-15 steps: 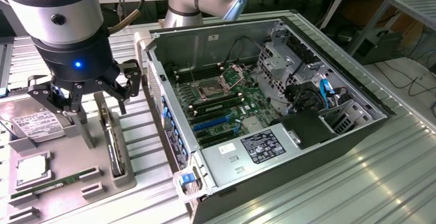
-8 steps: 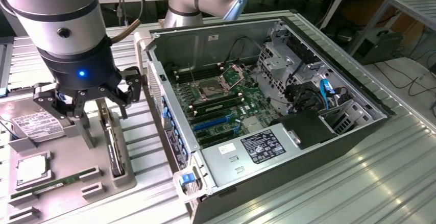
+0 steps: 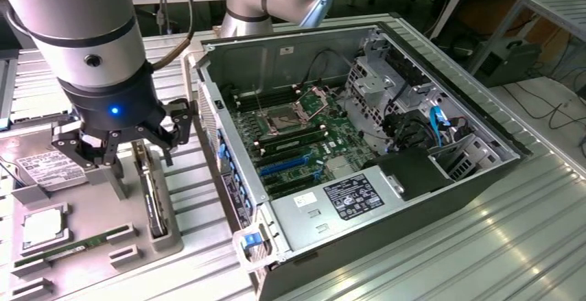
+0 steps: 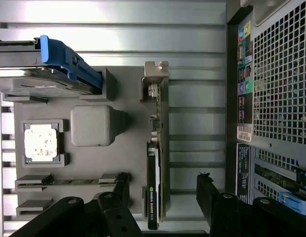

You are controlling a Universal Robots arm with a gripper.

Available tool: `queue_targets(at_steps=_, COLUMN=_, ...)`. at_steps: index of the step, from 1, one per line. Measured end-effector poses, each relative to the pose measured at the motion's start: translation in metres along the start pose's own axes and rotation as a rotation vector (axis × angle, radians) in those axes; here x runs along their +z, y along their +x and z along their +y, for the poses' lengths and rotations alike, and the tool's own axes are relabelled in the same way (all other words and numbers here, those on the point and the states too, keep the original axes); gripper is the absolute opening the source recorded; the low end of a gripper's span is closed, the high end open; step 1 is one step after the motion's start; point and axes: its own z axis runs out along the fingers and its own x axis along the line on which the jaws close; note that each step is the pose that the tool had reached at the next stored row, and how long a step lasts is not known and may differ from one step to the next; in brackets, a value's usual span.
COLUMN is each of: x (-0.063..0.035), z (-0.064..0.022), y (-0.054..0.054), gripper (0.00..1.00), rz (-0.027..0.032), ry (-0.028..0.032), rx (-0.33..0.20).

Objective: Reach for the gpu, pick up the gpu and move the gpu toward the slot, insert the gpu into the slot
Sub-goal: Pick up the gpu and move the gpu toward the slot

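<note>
**A:** What stands on the table? Count it, biggest first.

**B:** One open computer case, lying with its open side up across the middle. One arm reaches over the table's edge at the exterior view's left. One grey tray sits under the arm, just beside the case.

**A:** And the claw?

**B:** One gripper, its two fingers spread wide apart and clamped on nothing. It hangs over the tray's edge nearest the case.

**A:** Where is the card?

**B:** One gpu stands on its long edge along that same edge of the tray, with one silvery bracket at its end. In the wrist view it lies between the two fingers, and neither touches it.

**A:** What else is in the tray?

**B:** One hard drive with a blue handle, one processor chip and one green memory stick. All three lie toward the tray's edge away from the case, well apart from the card.

**A:** And the slot?

**B:** The slot is a blue strip on the board inside the case. Other black strips lie beside it, and I cannot count them surely.
</note>
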Motion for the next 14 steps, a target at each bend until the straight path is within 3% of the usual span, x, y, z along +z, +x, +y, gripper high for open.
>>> queue_targets(at_steps=8, x=0.0147, z=0.0002, y=0.000, gripper=0.66, rz=0.0000, ry=-0.0001, rx=-0.005)
queue_targets(at_steps=14, x=0.0226, z=0.0014, y=0.000, gripper=0.66, rz=0.0017, ry=-0.0007, rx=-0.046)
